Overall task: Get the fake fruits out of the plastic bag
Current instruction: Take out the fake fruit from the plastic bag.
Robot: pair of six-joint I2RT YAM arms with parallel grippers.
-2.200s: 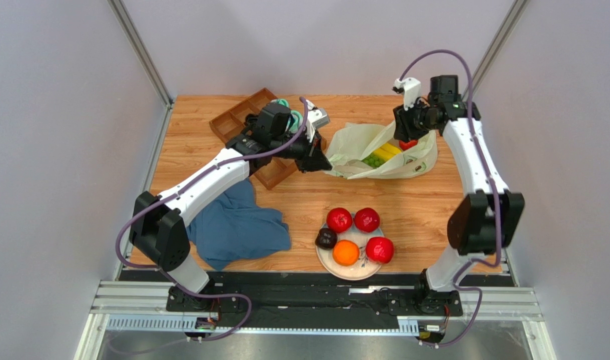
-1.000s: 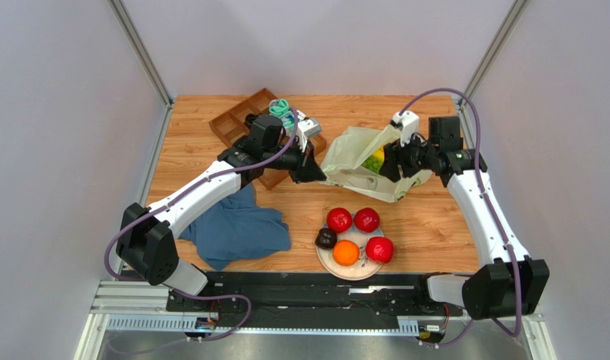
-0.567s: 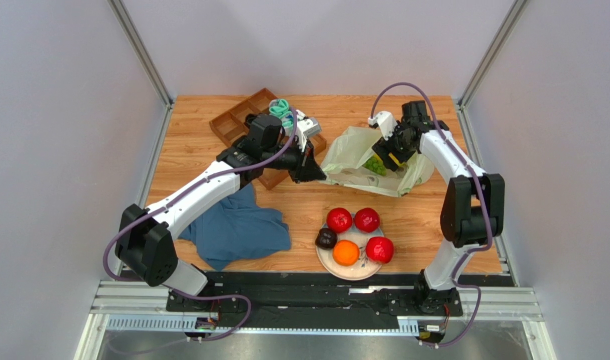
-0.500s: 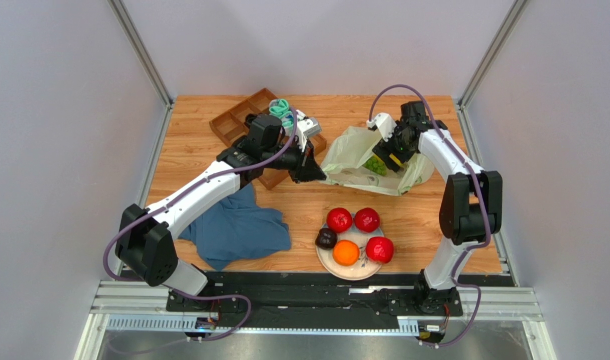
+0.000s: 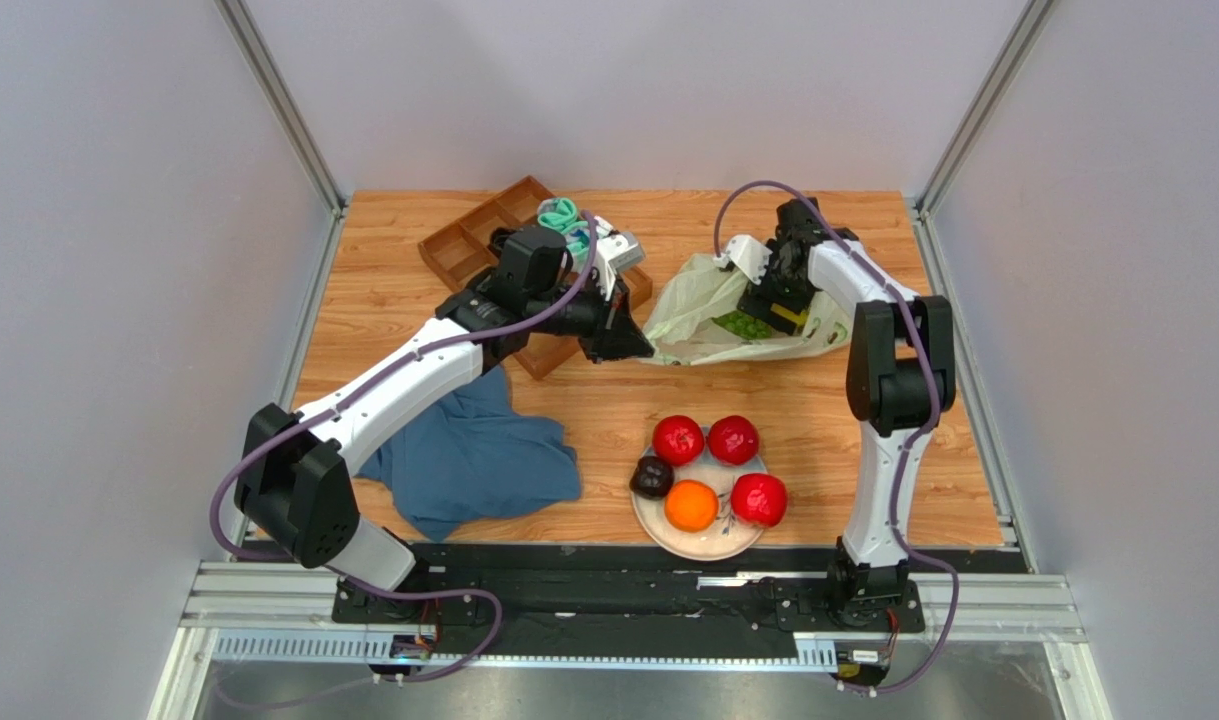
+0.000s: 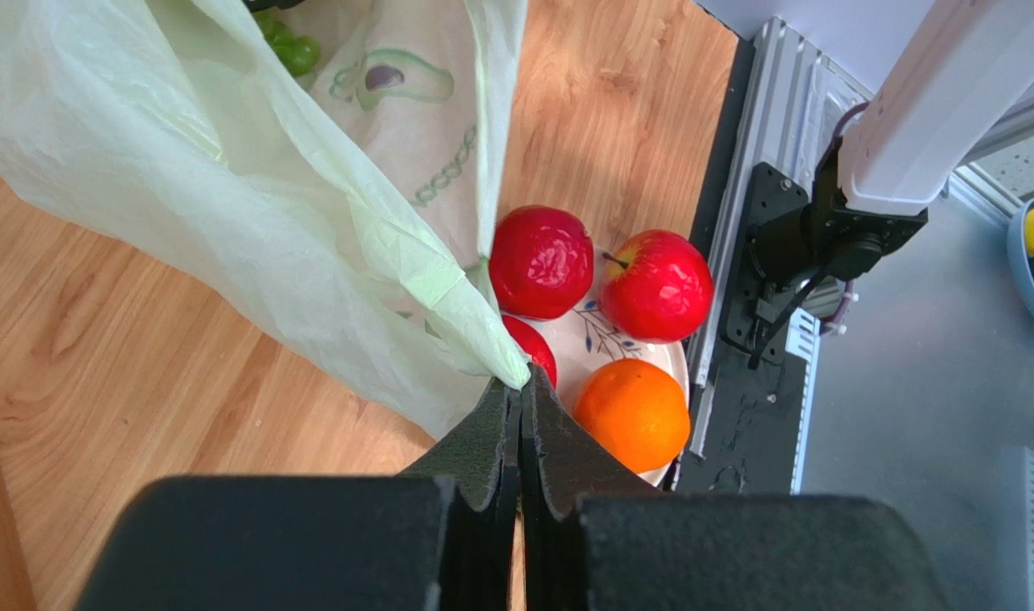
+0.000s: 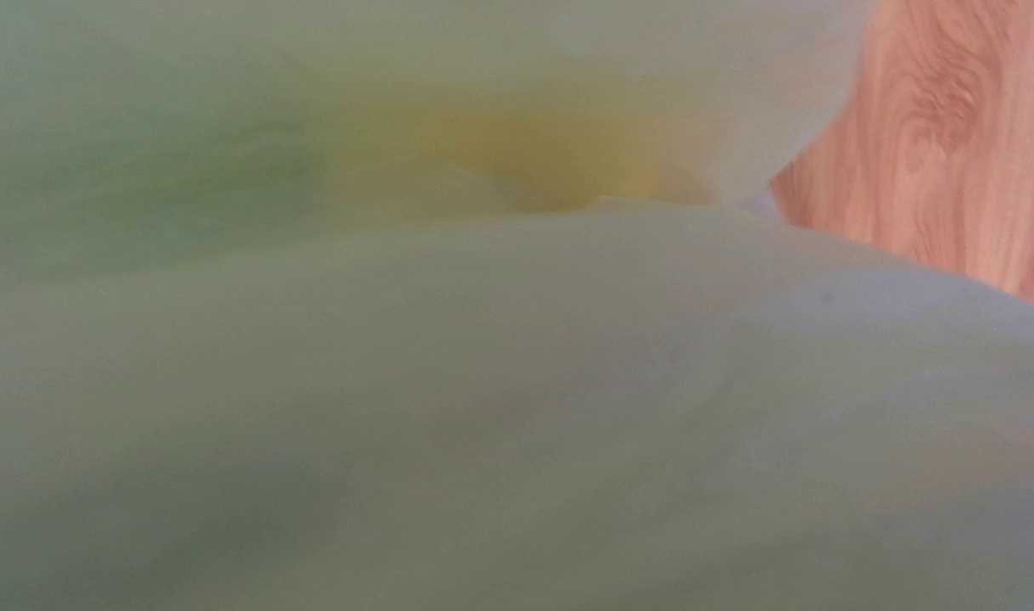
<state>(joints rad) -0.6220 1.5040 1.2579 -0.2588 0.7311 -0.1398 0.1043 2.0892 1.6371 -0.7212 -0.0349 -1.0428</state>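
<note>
Top external: the right gripper [image 5: 761,296] reaches into the plastic bag [image 5: 690,323], its finger spread impossible to tell. Left wrist: the left gripper [image 6: 522,414] clamps the bag's rim, film half-hiding one of the fake fruits [image 6: 541,261]. Right wrist: blurred bag film hides the fingers.

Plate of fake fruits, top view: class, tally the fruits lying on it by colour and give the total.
Red fruits: 3
Dark purple-brown fruit: 1
Orange fruit: 1
Total on the plate: 5
</note>
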